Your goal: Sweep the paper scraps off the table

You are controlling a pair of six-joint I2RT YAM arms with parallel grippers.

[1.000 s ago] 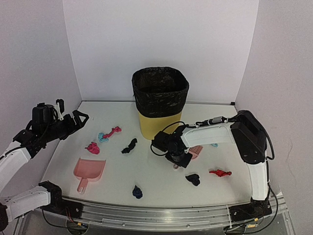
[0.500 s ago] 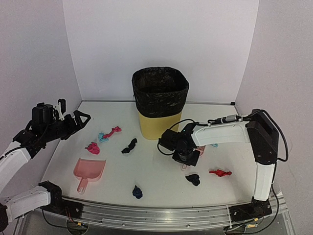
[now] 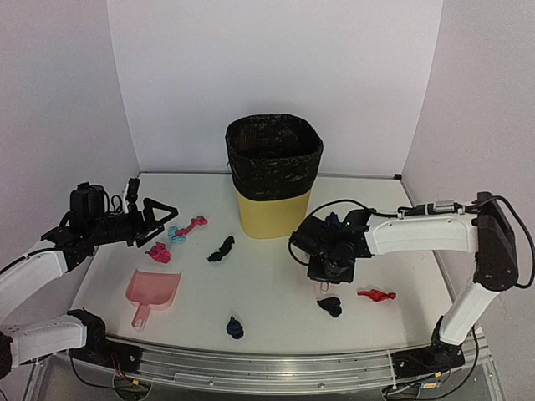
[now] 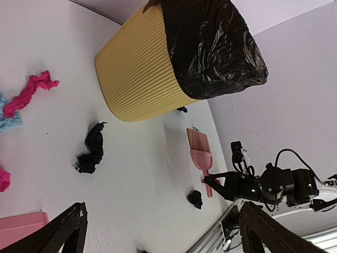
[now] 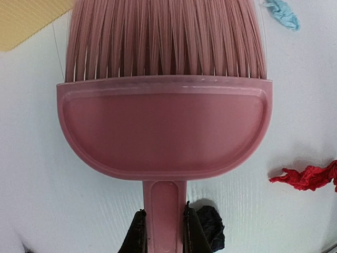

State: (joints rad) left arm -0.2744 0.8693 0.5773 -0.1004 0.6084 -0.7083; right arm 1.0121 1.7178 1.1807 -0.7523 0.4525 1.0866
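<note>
My right gripper point(image 3: 325, 272) point(image 5: 163, 217) is shut on the handle of the pink brush point(image 5: 163, 126) point(image 4: 200, 150), bristles pointing toward the yellow bin. A black scrap point(image 3: 329, 306) point(image 5: 211, 224) lies just beside the handle, a red one point(image 3: 377, 294) point(image 5: 308, 176) to its right, and a light blue one point(image 5: 281, 13) past the bristles. On the left of the table point(image 3: 276, 288) lie a pink-red twist point(image 3: 192, 223), a light blue bit point(image 3: 174, 233), a pink bit point(image 3: 158, 251) and a black bit point(image 3: 221, 248). A navy scrap point(image 3: 235, 327) sits near the front. My left gripper point(image 3: 167, 213) point(image 4: 160, 240) hovers open above the left scraps.
A yellow bin with a black liner point(image 3: 273, 175) stands at the back centre. The pink dustpan point(image 3: 152, 292) lies at the front left. White walls close in both sides and the back. A metal rail point(image 3: 276, 368) runs along the front edge.
My right arm has lifted the brush a little off the table and shifted it slightly to the right. The left gripper has moved right toward the left scraps, still open.
</note>
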